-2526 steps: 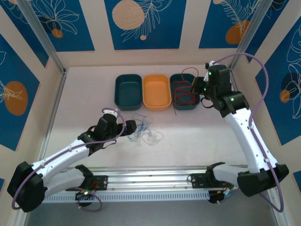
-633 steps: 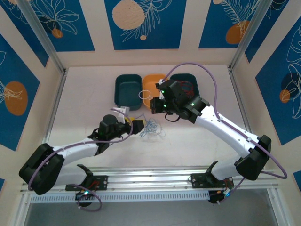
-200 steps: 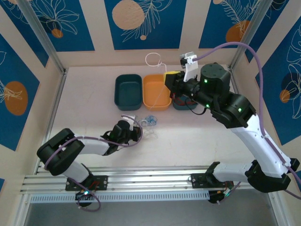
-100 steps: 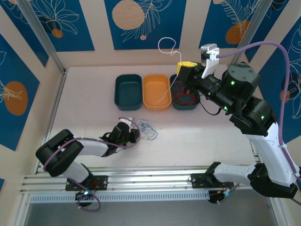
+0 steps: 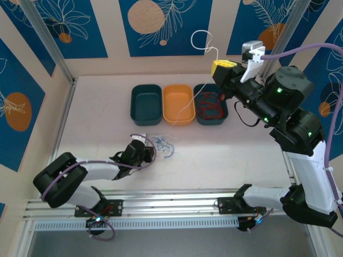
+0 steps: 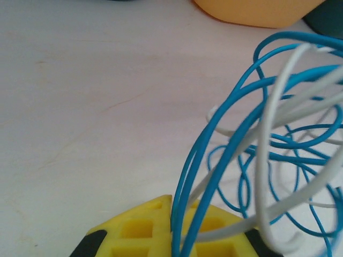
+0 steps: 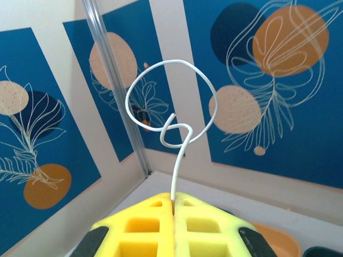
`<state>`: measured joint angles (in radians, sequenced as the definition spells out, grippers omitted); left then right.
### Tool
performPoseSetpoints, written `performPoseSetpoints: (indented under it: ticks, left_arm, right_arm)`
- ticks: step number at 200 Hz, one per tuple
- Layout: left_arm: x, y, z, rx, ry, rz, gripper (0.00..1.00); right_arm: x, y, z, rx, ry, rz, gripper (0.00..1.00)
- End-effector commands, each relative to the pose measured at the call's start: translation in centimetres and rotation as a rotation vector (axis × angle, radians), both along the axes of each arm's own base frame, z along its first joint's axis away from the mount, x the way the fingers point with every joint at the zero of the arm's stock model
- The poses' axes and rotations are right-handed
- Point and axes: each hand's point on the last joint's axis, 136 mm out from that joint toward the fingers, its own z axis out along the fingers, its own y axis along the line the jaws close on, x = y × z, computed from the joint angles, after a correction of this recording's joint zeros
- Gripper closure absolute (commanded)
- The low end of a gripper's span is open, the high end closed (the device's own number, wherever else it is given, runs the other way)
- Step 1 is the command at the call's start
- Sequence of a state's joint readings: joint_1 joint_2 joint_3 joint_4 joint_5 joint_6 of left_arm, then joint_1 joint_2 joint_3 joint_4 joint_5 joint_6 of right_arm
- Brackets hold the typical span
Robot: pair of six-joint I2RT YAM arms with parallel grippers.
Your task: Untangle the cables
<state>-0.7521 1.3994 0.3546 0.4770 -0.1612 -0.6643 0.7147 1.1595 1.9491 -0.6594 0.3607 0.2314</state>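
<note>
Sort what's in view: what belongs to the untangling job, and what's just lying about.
Job in hand:
- white cable, pinched in the right gripper
- blue and white tangle, clamped by the left gripper
- red cables, already in a tray

Lying about, not being handled:
- empty teal tray
- orange tray
- teal tray holding the red cables

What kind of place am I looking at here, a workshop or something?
Probably a robot training booth in a lab: a walled table with patterned blue panels, two arms bolted to a rail, the right gripper holding up a white cable above three small bins.
</note>
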Motion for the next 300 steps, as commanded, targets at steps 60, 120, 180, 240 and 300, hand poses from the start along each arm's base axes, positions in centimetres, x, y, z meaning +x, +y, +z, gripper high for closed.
performPoseSetpoints:
  ticks: [60, 120, 180, 240, 300]
  left_arm:
    - [-0.4, 2.0, -1.5, 0.013, 0.052, 0.088, 1.0]
    - [-0.4, 2.1, -0.6, -0.012, 0.041, 0.096, 0.93]
    - [-0.5, 2.0, 1.6, -0.055, 0.007, 0.086, 0.65]
    - [-1.2, 2.3, 5.5, -0.104, -0.058, 0.061, 0.25]
    - [-2.4, 5.2, 9.6, -0.099, -0.154, 0.11, 0.0]
  right_arm:
    - [-1.9, -2.9, 4.2, 0.044, -0.143, -0.054, 1.0]
    - [-0.4, -2.2, 2.3, 0.017, -0.076, -0.058, 1.0]
    - [2.6, -0.7, -0.1, 0.014, 0.03, -0.03, 1.0]
    - [7.0, 1.5, -3.3, 0.004, 0.187, 0.034, 1.0]
    - [11.2, 2.5, -6.1, 0.0, 0.27, 0.051, 1.0]
